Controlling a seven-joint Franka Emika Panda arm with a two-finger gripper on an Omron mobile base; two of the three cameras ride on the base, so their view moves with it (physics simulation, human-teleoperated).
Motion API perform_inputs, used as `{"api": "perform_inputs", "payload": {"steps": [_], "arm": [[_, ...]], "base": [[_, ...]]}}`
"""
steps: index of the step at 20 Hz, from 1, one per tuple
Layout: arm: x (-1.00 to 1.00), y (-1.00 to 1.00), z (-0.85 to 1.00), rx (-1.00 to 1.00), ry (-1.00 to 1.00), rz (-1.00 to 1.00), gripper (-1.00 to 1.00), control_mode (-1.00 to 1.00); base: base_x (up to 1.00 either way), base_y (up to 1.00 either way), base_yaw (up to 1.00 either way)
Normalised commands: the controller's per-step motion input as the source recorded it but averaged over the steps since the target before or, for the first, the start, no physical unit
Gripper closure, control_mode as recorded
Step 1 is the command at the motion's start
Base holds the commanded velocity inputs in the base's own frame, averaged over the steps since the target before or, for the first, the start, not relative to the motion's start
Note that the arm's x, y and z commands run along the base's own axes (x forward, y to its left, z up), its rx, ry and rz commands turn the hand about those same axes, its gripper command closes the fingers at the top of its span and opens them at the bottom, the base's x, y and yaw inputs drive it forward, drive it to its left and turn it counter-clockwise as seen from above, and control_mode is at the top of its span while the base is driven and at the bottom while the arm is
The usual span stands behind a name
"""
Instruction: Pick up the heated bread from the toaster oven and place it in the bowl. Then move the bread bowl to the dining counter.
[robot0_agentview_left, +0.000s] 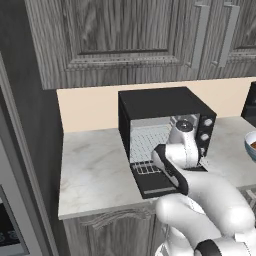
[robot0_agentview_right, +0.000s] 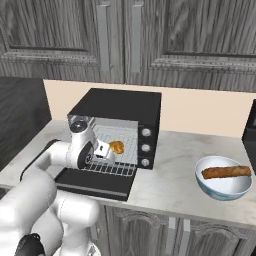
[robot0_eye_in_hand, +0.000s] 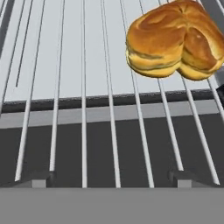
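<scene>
At the centre of the left base view, we see the toaster oven (robot0_agentview_left: 165, 137) standing on a pale marble counter (robot0_agentview_left: 95, 167) with its door (robot0_agentview_left: 152, 182) dropped flat toward the lower edge of the frame, while the white arm (robot0_agentview_left: 185, 155) reaches up from the lower right into the open mouth. In the right base view the heated bread (robot0_agentview_right: 116, 147) sits left of centre on the silver wire rack (robot0_agentview_right: 112, 167), just beside the gripper (robot0_agentview_right: 101, 149), which points at it from the left; we cannot tell from that view whether the two touch. In the hand view the bread (robot0_eye_in_hand: 175, 39) lies in the upper right of the frame on the rack (robot0_eye_in_hand: 87, 109), and the two finger tips (robot0_eye_in_hand: 33, 180) rise low at the bottom, set wide apart with nothing between them (the claw is fully spread and empty). At the lower right of the right base view, the bowl (robot0_agentview_right: 223, 189) rests on the counter (robot0_agentview_right: 170, 170), well apart from the oven (robot0_agentview_right: 122, 107), with a long brown loaf (robot0_agentview_right: 226, 172) lying across it. Dark grey wood cabinets (robot0_agentview_right: 165, 40) fill the upper part of that frame.
</scene>
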Motion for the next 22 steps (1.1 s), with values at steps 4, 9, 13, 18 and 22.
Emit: {"api": "perform_inputs", "payload": {"steps": [4, 9, 13, 18, 22], "arm": [[-0.92, -0.04, -0.09, 0.00, -0.09, -0.04, -1.00, -1.00], [-0.13, -0.21, 0.76, -0.01, -0.34, 0.00, -1.00, -1.00], [0.39, -0.40, 0.39, 0.00, -0.14, 0.02, -1.00, -1.00], [0.54, -0.54, 0.07, 0.00, 0.07, 0.09, -1.00, -1.00], [0.49, -0.21, 0.01, 0.00, 0.19, 0.04, -1.00, -1.00]], "base": [[0.00, 0.00, 0.00], [0.00, 0.00, 0.00], [0.00, 0.00, 0.00], [0.00, 0.00, 0.00], [0.00, 0.00, 0.00]]}}
